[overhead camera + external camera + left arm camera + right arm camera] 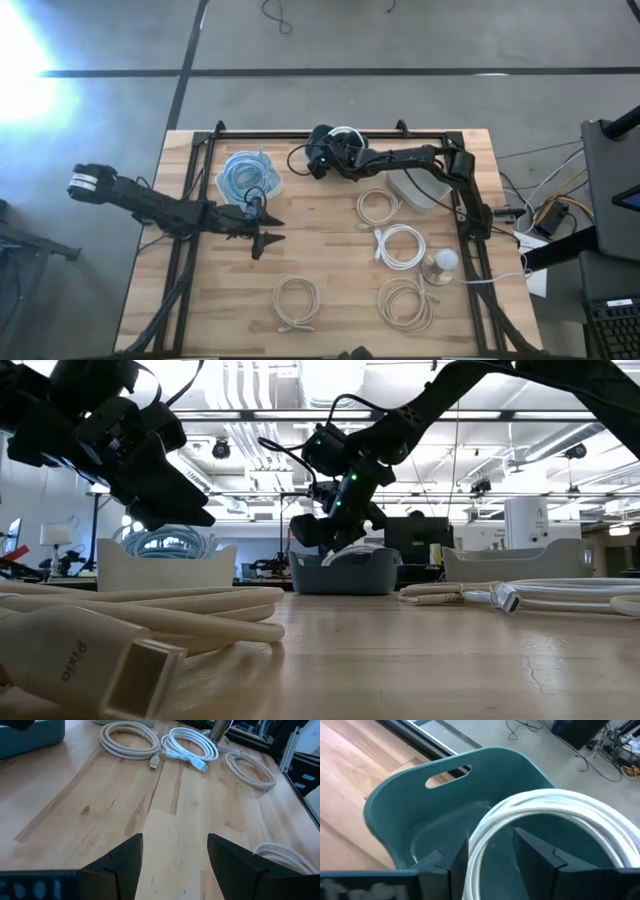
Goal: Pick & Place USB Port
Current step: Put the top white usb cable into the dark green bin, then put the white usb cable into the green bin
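Observation:
A white USB cable coil (555, 802) sits in the teal bin (410, 805) at the table's far edge (352, 133). My right gripper (492, 840) hovers over that bin, tipped down, fingers apart, with the coil's near arc running up between them. In the low view it hangs just above the bin (340, 575). My left gripper (268, 232) is open above bare wood left of centre, beside the white bin with the blue cable. Other cream and white coils lie flat on the table. My right gripper has the coil's near arc (477, 865) between its fingers, close against one finger (455, 860). A clear gap shows to the other finger. I cannot tell whether it touches the cable. The coil's far arc lies inside the bin.
A white bin with a blue cable (248, 178) stands by the left gripper, and another white bin (412, 190) is on the right. Loose coils (377, 205), (400, 245), (297, 300), (405, 303) and a round metal object (440, 262) occupy the near right. A black frame rims the table.

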### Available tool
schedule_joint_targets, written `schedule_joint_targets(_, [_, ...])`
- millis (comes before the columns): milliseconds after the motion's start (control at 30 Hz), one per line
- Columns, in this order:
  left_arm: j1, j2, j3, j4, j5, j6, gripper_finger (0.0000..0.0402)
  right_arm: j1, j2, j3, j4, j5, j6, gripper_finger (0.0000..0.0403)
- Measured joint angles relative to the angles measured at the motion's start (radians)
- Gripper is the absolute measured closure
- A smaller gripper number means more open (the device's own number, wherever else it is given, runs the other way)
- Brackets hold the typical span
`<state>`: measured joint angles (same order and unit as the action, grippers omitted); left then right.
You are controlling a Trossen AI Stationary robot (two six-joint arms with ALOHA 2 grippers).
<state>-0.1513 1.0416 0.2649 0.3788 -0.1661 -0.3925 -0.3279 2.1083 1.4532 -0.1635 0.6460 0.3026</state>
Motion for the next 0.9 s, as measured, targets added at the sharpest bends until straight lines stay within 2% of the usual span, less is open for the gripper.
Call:
schedule_joint_targets(200, [0.000, 0.000, 0.000, 0.003, 0.000, -0.010, 0.0179, 0.030, -0.029, 0.000, -0.019, -0.003, -0.029, 0.0221])
schedule_joint_targets(400, [0.000, 0.000, 0.000, 0.003, 0.000, -0.026, 0.0180, 0.086, -0.105, 0.000, -0.080, -0.025, -0.043, 0.0211])
schedule_joint_targets(733, [0.000, 0.000, 0.000, 0.002, 0.000, -0.026, 0.0179, 0.291, -0.285, 0.000, -0.415, -0.063, 0.070, 0.0211])
schedule_joint_targets(900, [-0.004, 0.000, 0.000, 0.002, 0.000, -0.008, 0.0179, 0.425, -0.344, -0.001, -0.587, -0.056, 0.217, 0.0211])
